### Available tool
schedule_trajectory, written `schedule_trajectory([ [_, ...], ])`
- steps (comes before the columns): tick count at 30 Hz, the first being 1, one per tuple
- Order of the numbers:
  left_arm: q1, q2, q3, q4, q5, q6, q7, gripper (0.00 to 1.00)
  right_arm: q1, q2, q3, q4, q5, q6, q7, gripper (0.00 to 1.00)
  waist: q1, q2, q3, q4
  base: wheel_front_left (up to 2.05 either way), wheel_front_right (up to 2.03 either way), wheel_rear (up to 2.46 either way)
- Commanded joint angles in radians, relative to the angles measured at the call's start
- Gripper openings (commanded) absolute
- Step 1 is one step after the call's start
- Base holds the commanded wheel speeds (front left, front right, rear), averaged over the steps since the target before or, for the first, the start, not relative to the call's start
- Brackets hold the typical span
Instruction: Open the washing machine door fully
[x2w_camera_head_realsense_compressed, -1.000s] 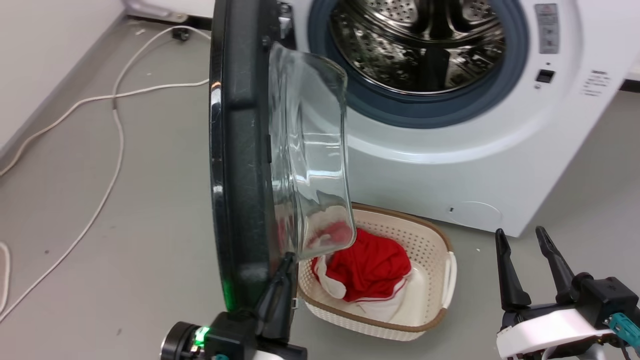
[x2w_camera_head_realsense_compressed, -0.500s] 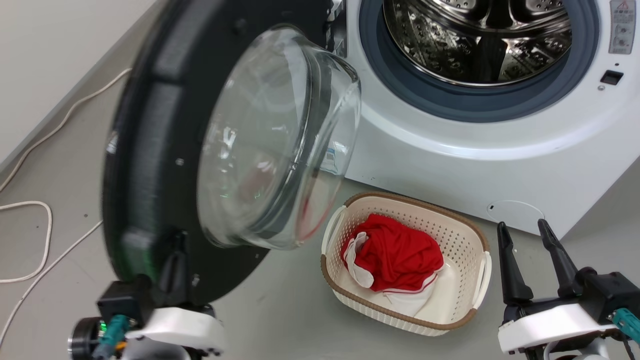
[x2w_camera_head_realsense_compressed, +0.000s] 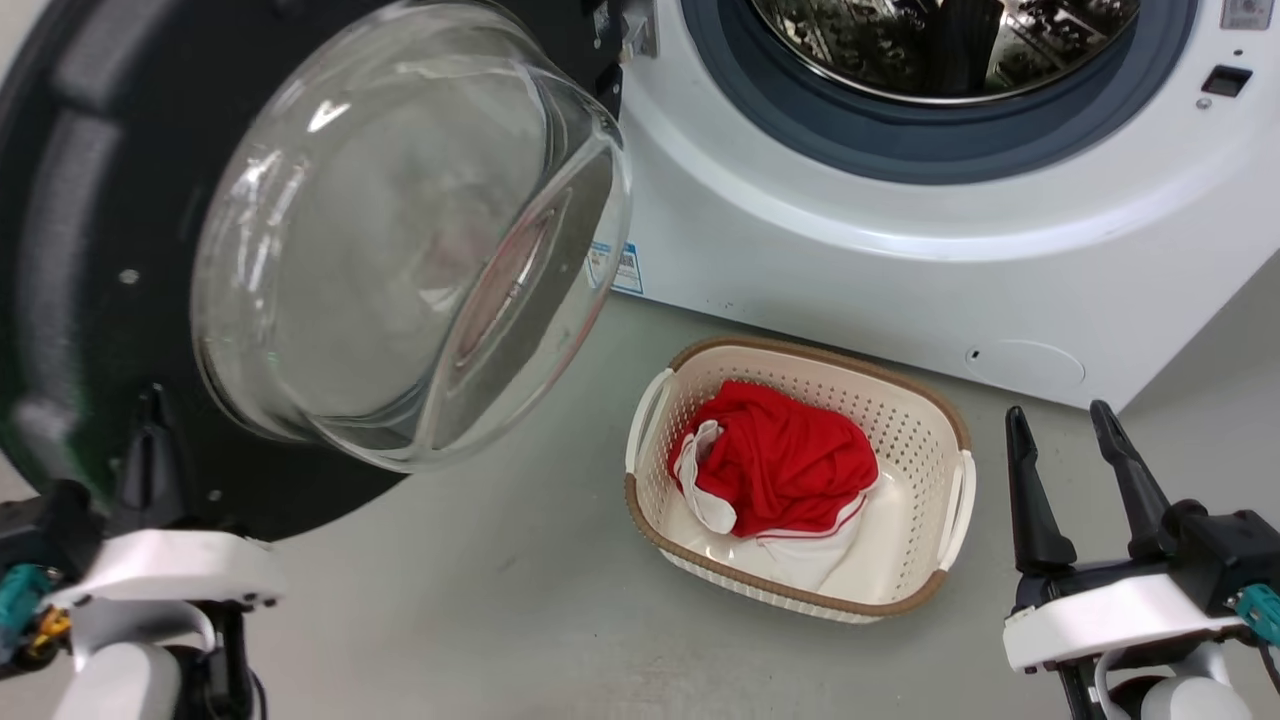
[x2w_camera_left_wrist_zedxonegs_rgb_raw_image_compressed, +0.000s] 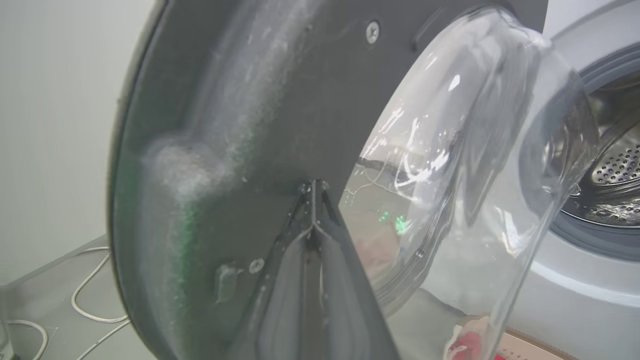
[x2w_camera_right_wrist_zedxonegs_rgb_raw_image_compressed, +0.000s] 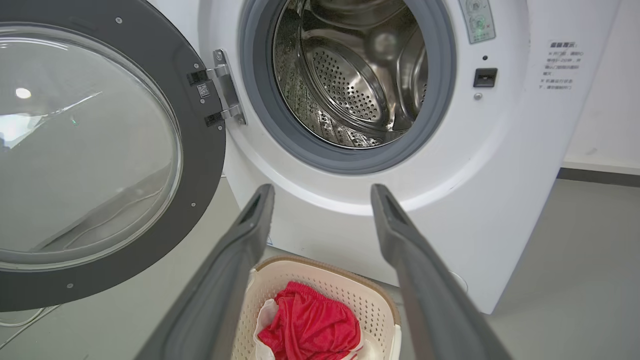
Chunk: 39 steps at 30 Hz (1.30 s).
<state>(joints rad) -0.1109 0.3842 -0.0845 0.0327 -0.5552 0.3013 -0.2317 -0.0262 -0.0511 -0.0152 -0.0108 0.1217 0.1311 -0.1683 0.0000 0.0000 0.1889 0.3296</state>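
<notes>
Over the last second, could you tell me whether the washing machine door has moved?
Yes: the washing machine door swung wider, leftward away from the front of the washing machine.

You see the washing machine door (x2w_camera_right_wrist_zedxonegs_rgb_raw_image_compressed: 205, 150) in matt dark plastic around glossy clear glass (x2w_camera_right_wrist_zedxonegs_rgb_raw_image_compressed: 85, 150). The drum (x2w_camera_right_wrist_zedxonegs_rgb_raw_image_compressed: 350, 90) is shiny perforated steel.

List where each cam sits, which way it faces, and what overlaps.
Head view: on the head, looking down at the washing machine and floor; left gripper lower left, right gripper lower right.
Left wrist view: left arm, facing the washing machine door's inner side; own shut fingers.
Right wrist view: right arm, facing the drum; own open fingers.
Shared: head and right wrist show the basket.
</notes>
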Motion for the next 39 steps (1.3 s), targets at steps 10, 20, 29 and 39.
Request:
schedule_trajectory([
  [10, -0.119, 0.074, 0.125, 0.137, -0.056, -0.072, -0.027, 0.00, -0.033, 0.002, 0.002, -0.018, -0.021, -0.001, 0.008, 1.00, 0.0000, 0.0000, 0.054, -0.017, 0.00, 0.00, 0.00],
  [20, -0.204, 0.095, 0.165, 0.282, -0.063, -0.139, -0.033, 0.00, -0.042, 0.002, 0.002, -0.019, -0.028, -0.001, 0.015, 1.00, 0.0000, 0.0000, 0.063, -0.016, 0.00, 0.00, 0.00],
  [29, -0.111, 0.053, 0.182, 0.187, 0.034, -0.103, -0.034, 0.00, -0.018, 0.002, 0.007, 0.005, -0.011, -0.001, -0.003, 1.00, 0.0000, 0.0000, 0.004, -0.031, 0.00, 0.00, 0.00],
  [39, 0.101, -0.059, 0.118, -0.053, 0.139, -0.066, -0.033, 0.00, 0.000, 0.002, 0.010, 0.034, 0.009, -0.001, -0.020, 1.00, 0.0000, 0.0000, -0.062, -0.065, 0.00, 0.00, 0.00],
])
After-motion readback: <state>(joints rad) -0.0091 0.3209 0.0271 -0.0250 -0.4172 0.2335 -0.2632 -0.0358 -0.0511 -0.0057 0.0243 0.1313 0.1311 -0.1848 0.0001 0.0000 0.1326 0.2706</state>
